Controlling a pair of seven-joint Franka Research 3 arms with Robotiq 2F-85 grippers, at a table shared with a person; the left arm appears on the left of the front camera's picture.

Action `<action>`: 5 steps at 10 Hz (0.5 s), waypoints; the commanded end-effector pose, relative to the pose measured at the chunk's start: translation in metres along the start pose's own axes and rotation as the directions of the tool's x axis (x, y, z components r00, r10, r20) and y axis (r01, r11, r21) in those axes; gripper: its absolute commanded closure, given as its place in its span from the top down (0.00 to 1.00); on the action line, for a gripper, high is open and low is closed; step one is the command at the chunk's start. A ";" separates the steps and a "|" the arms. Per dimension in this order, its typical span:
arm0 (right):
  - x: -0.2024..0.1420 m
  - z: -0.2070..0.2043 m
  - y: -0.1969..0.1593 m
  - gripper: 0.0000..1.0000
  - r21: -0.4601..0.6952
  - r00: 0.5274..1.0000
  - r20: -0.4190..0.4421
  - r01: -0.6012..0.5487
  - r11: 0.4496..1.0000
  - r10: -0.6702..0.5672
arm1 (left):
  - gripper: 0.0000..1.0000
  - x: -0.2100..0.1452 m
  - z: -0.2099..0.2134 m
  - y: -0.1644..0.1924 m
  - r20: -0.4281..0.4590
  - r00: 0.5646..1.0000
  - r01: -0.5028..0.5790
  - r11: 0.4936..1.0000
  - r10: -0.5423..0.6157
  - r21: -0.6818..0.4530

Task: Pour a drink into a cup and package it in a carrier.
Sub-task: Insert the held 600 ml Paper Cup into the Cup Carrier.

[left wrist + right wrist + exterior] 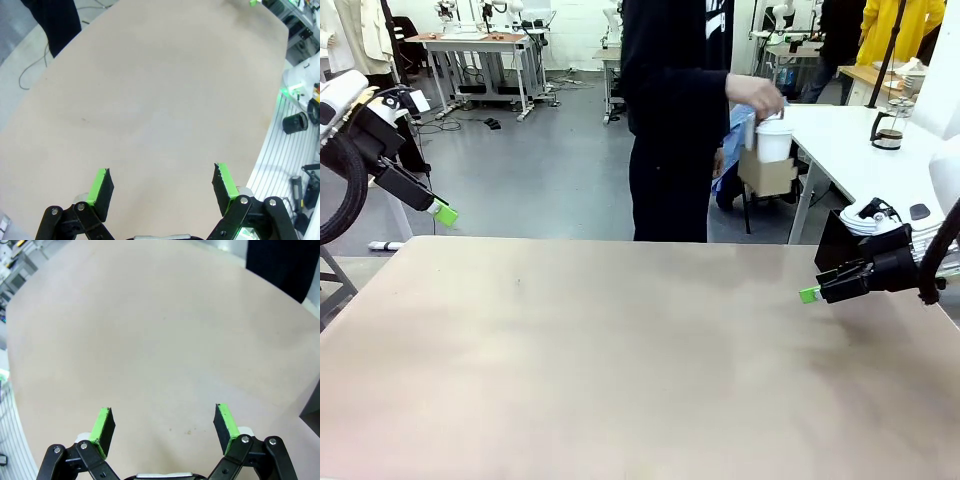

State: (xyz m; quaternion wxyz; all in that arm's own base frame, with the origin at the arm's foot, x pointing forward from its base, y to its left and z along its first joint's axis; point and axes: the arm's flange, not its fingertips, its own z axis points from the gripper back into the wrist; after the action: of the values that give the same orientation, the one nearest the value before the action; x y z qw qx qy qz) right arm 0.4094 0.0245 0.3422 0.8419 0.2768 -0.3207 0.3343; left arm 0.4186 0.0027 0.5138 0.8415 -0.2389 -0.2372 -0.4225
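At the far side a person in dark clothes holds the brown cardboard carrier in one hand, with a white cup sitting in it, off the tan table's far right edge. On the white side table behind stands a clear glass jug with the dark drink low in it. My left gripper hovers over the table's far left corner, open with nothing between its fingers. My right gripper sits low at the right edge, open as well and holding nothing.
The tan table is bare between the arms. A black box stands behind my right gripper. The white side table is at the back right. The person's dark legs stand by the far edge.
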 end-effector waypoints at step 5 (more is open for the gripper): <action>0.001 0.002 0.000 1.00 0.008 1.000 0.009 -0.005 1.000 0.005 | 1.00 0.002 0.002 -0.001 -0.012 1.000 -0.013 1.000 0.013 0.002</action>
State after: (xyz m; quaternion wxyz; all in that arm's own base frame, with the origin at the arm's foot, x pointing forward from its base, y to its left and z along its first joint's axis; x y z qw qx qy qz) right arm 0.4094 0.0245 0.3422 0.8419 0.2768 -0.3207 0.3343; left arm 0.4186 0.0027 0.5138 0.8415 -0.2389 -0.2372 -0.4225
